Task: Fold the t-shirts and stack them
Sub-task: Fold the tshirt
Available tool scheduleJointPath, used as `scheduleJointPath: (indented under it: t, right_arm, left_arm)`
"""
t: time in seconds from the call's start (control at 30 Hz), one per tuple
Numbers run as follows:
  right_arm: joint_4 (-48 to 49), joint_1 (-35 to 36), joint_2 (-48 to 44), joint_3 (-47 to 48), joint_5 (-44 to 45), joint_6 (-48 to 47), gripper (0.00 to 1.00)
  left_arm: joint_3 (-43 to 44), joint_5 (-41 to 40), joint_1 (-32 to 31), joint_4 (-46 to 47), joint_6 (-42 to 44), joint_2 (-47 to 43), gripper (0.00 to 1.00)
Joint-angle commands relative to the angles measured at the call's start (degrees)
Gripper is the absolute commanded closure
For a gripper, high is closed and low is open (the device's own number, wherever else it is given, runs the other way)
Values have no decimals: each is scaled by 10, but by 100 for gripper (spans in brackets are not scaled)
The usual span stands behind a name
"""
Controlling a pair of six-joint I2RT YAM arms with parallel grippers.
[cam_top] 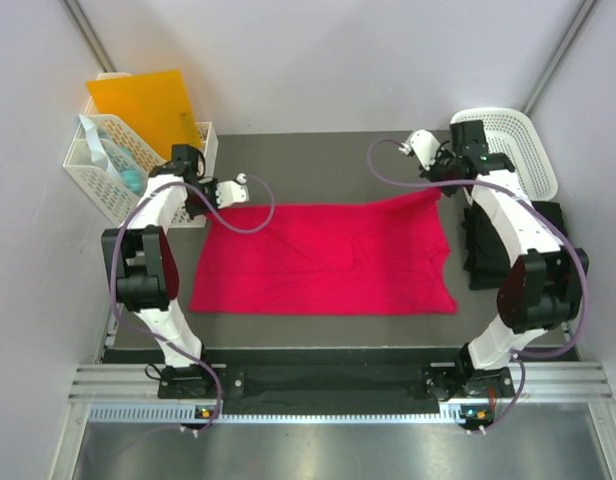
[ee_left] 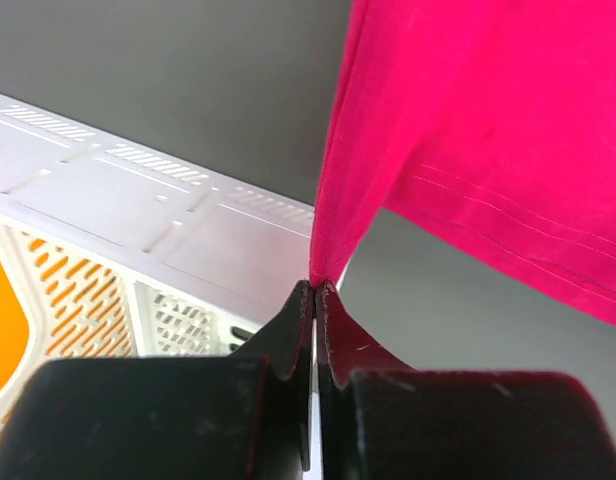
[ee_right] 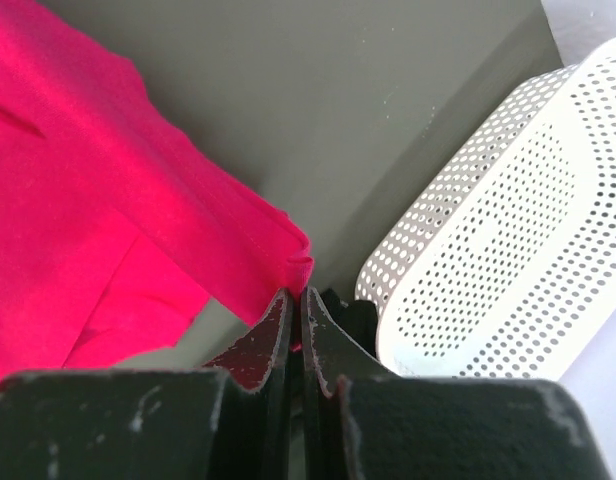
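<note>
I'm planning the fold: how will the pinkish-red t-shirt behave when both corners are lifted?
Likely floppy: the bright pinkish-red cloth t-shirt hangs in soft folds from the left tool. Probably light: thin corner pinches by that and the right tool hold it. Its middle would likely sag; it lies creased on the dark grey table.

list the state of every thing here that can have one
bright pinkish-red cloth t-shirt: partly folded, far corners pinched
left claw: shut on the shirt's far left corner
right claw: shut on its far right corner
plain black cloth t-shirt: lying beside the right arm, not held; folded or not, cannot tell
white perforated plastic basket: nothing seen inside
</note>
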Motion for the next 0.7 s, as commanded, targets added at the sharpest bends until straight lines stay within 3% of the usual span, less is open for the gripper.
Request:
scheduleJointPath:
  t: [0.0, 0.33, 0.67]
  right_arm:
    - [-40, -12, -57, -11, -26, -44, 100]
    - [-68, -33, -129, -115, 4, -140, 100]
    - [-85, -40, -175, -180, 11, -178, 100]
  left_arm:
    - [-39, 4, 6, -13, 18, -54, 100]
    - [-105, 2, 6, -3, 23, -120, 100]
    - [-123, -1, 8, -18, 32, -139, 100]
